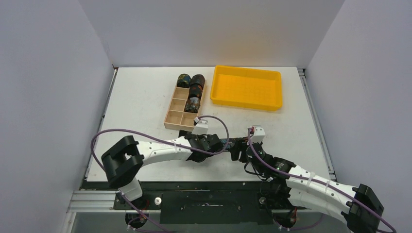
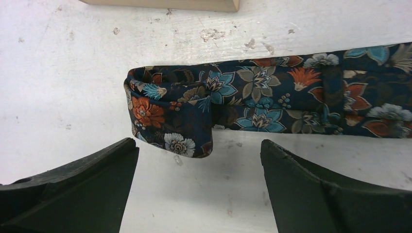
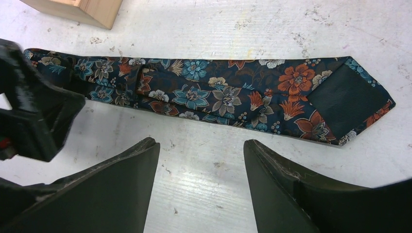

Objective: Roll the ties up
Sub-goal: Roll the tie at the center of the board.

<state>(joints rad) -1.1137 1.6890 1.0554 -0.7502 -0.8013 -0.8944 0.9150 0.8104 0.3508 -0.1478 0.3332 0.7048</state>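
Left fingers [image 2: 73, 194] stand wide apart, empty; right fingers [image 3: 301, 194] partly open, empty too. Just on their far side lies the tie [image 2: 272, 97], flat on the surface [image 2: 58, 73], long axis left to right. Its folded-over end [image 2: 170, 116] sits nearest the left arm, seen best from that wrist; the wide tip [image 3: 350, 97] only from the right wrist.

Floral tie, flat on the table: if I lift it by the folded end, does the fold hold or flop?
Probably flops: the tie is thin fabric lying limp and flat. Its folded end looks loose, barely one turn, so it would likely unroll.
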